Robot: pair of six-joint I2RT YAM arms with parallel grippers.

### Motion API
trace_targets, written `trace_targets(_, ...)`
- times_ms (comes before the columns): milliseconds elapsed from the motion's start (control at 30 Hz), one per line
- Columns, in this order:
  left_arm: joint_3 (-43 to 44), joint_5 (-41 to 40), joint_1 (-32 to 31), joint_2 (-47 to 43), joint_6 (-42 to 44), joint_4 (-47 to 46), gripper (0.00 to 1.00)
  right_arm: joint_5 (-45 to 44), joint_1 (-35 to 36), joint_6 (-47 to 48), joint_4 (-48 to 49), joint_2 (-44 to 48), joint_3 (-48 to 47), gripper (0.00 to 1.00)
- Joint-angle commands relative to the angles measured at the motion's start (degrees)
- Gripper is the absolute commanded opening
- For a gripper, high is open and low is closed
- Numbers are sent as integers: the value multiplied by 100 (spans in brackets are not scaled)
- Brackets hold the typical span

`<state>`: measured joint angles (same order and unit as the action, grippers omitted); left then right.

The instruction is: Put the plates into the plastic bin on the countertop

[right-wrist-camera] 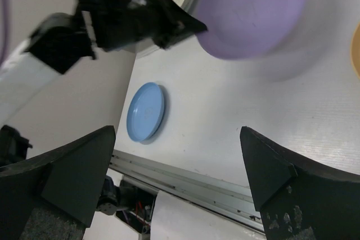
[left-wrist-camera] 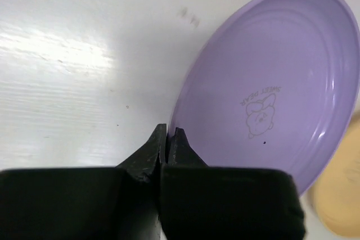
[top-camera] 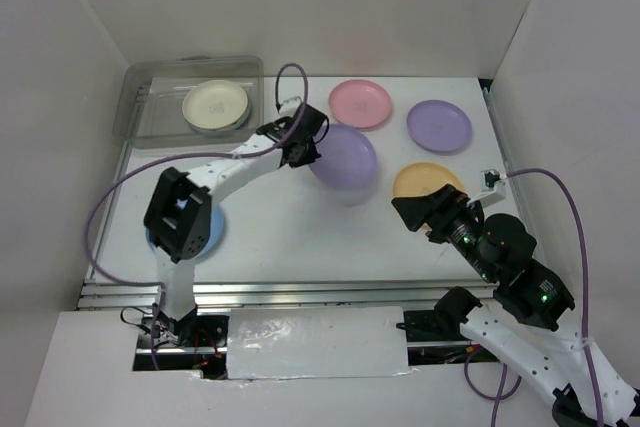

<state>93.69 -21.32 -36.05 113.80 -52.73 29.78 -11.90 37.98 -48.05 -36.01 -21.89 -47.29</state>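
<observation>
Lilac plate (left-wrist-camera: 270,82), cartoon print inside, tilted right of plastic bin (top-camera: 135,107), rim clamped in left pincer (left-wrist-camera: 167,136); right pincer (right-wrist-camera: 177,139) apart.

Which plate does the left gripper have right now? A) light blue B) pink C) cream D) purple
D: the left wrist view shows the left gripper pinched shut on the rim of a purple plate, which is tilted up off the table.
</observation>
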Motion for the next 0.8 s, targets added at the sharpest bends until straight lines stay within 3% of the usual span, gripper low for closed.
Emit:
trace_targets(0, 438, -383, 159, -1087, 569, -454, 0, 65, -45, 86, 111, -17, -70, 100)
trace_targets(100, 825, -30, 860, -1193, 870, -807, 0, 153, -62, 94, 226, -52, -26, 100)
trace_targets(233, 2194, -75, 1843, -492, 712, 78, 0, 320, -54, 208, 348, -122, 9, 100)
trace_targets(400, 3479, 1084, 2953, 757, 817, 327, 0, 601, -71, 349, 498, -184, 149, 100)
trace_targets(600, 3385, 1754, 4122, 1346, 667, -24, 0, 663, -80, 411, 525, -290, 185, 100)
trace_targets(767, 2754, 1833, 4352, 1374, 773, -322, 0, 636, -89, 455, 577, -307, 211, 100)
